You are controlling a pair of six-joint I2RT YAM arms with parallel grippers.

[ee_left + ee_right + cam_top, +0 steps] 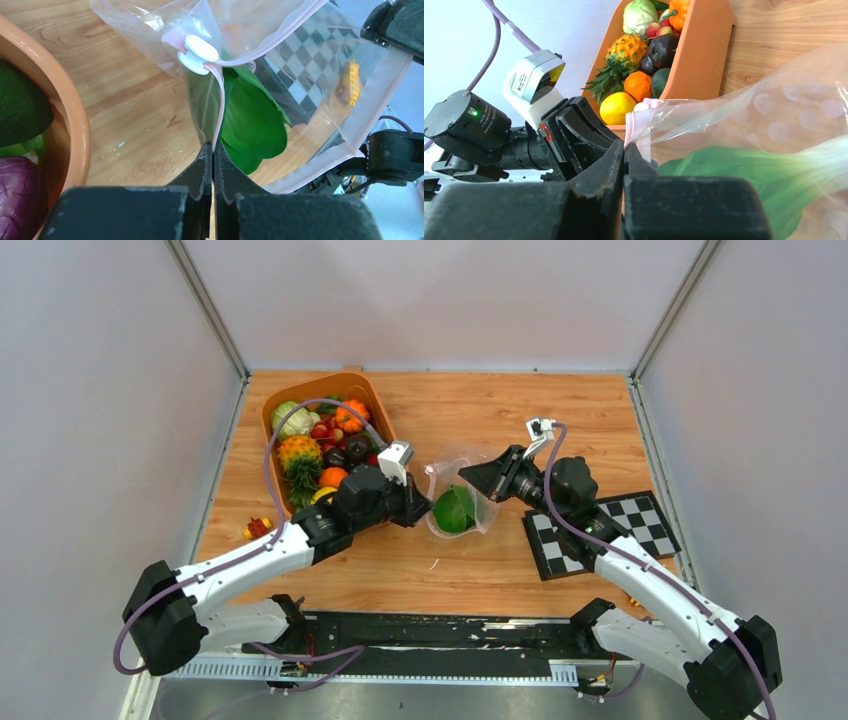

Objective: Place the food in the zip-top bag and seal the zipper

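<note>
- Between the two arms, at mid-table, I see the bag point(450, 472) held by both grippers, its mouth standing open.
- My left gripper point(213, 150) is clenched on the bag's left edge, pinching the zipper point(218, 105) just below the white slider point(199, 52).
- My right gripper point(624, 150) is clamped tight on the opposite edge of the mouth.
- One green bok choy point(255, 125) lies inside the bag.
- Other food point(330, 440) is heaped in the tub point(340, 377), just left of the bag.
- A small red piece point(257, 528) lies on the table point(480, 410), left of the tub.
- The board point(600, 530) lies flat on the table under my right arm, near the bag.
</note>
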